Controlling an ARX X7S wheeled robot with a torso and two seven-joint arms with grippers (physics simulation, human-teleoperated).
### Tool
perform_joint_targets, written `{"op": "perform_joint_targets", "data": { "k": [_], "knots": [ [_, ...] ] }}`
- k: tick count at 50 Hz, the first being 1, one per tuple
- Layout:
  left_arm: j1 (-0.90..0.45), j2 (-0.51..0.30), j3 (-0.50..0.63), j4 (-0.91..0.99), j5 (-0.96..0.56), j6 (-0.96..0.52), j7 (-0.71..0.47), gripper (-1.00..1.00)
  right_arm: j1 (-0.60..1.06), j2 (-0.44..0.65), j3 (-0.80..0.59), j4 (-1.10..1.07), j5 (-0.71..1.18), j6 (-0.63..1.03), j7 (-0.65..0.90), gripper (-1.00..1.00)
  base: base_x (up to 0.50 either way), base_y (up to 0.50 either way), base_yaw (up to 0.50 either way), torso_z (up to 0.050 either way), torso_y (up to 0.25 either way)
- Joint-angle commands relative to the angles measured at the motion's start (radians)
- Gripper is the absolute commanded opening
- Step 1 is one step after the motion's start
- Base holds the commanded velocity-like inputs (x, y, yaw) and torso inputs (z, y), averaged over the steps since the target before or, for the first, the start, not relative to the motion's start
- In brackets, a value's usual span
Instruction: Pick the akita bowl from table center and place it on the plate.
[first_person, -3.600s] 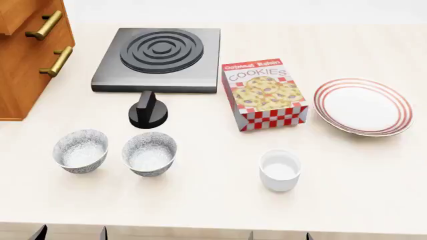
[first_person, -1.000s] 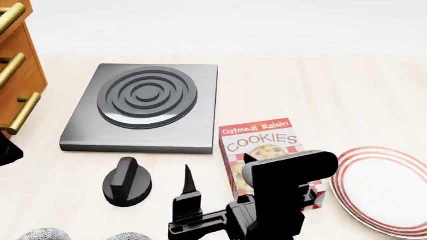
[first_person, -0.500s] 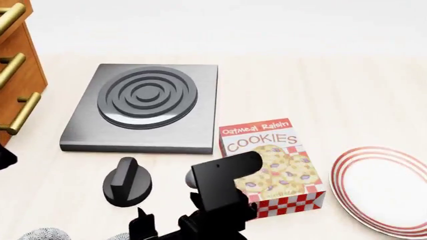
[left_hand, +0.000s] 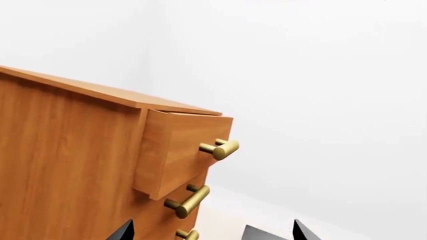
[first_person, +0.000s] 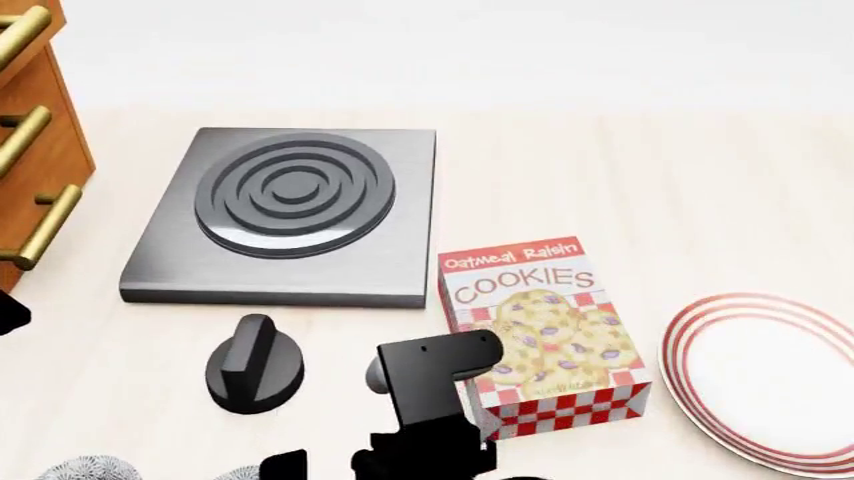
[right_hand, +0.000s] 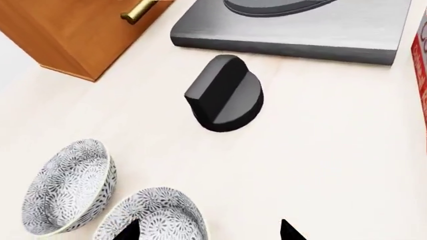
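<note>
Over the head view: right hand (first_person: 387, 462) low at the bottom edge, mostly cut off, beside the cookie box (first_person: 545, 335); plate (first_person: 767, 375) far to the right on the counter (first_person: 641, 180); rims of two speckled bowls barely peeking in at lower left.

From the right wrist view: akita bowl (right_hand: 155, 220) under the left fingertip of the right hand (right_hand: 208, 231), fingertips spread wide, released, not touching. Second bowl (right_hand: 65, 186) just beside it; black knob (right_hand: 225, 93) farther off, near the stove plate (right_hand: 293, 27).

From the left wrist view: left hand (left_hand: 210, 234) spread apart, empty, facing the wooden drawer cabinet (left_hand: 87, 165).
</note>
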Motion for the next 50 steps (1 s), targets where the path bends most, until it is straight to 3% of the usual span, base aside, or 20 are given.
{"op": "perform_joint_targets", "data": {
  "k": [1, 50],
  "knots": [
    [0.001, -0.007, 0.004, 0.003, -0.010, 0.001, -0.003, 1.00, 0.028, 0.004, -0.040, 0.138, -0.026, -0.042, -0.047, 1.00, 0.00, 0.00, 0.00, 0.000, 0.000],
    [0.018, -0.029, 0.009, 0.036, -0.043, 0.005, -0.030, 1.00, 0.067, 0.011, -0.213, 0.233, -0.026, -0.056, -0.152, 1.00, 0.00, 0.00, 0.00, 0.000, 0.000]
  ]
}}
